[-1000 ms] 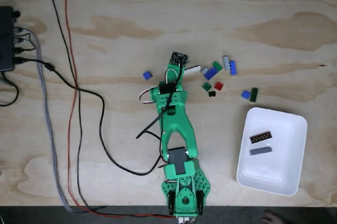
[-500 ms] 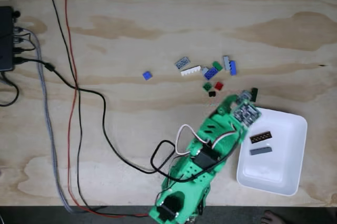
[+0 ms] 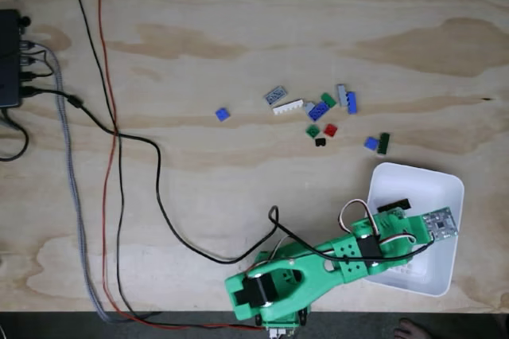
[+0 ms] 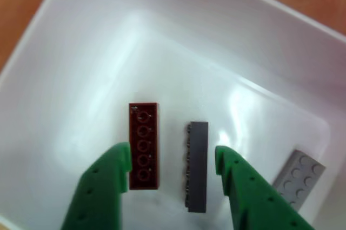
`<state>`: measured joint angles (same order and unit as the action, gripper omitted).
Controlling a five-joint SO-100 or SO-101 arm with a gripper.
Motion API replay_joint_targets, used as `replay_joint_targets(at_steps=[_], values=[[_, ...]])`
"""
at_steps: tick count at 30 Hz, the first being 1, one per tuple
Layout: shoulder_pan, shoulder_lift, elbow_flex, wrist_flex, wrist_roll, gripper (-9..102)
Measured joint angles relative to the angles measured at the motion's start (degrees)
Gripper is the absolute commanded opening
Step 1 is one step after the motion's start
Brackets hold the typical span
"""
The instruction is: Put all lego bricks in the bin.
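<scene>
Green claw (image 4: 173, 160) spread apart over the white bin (image 4: 65, 52).
Between its fingers lies 1 grey brick (image 4: 197, 165); a brown plate (image 4: 144, 144) lies below, beside the left finger; no readable writing.

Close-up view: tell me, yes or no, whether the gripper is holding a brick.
No. The gripper is open, and the dark grey brick lies on the bin floor between its fingers.

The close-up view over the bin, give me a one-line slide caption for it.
Open green gripper above the white bin, which holds a brown plate and two grey bricks.
</scene>
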<state>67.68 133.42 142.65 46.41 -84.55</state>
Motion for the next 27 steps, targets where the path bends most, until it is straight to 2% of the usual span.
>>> replay_joint_targets(at_steps=[3, 6, 9, 15, 17, 21, 27], values=[[-4.92, -0.53, -3.69, 1.49, 2.11, 38], [-14.06, -3.16, -14.59, 9.67, 8.35, 31], [-32.87, -7.73, -23.73, 16.26, 12.30, 20], [-72.42, -25.84, -35.60, 13.89, 8.96, 30], [-81.21, -34.89, -36.83, 12.83, 7.91, 31], [-88.95, -45.88, -37.09, 9.76, 3.43, 28], [-89.56, -51.68, -42.80, 8.96, -1.05, 25]])
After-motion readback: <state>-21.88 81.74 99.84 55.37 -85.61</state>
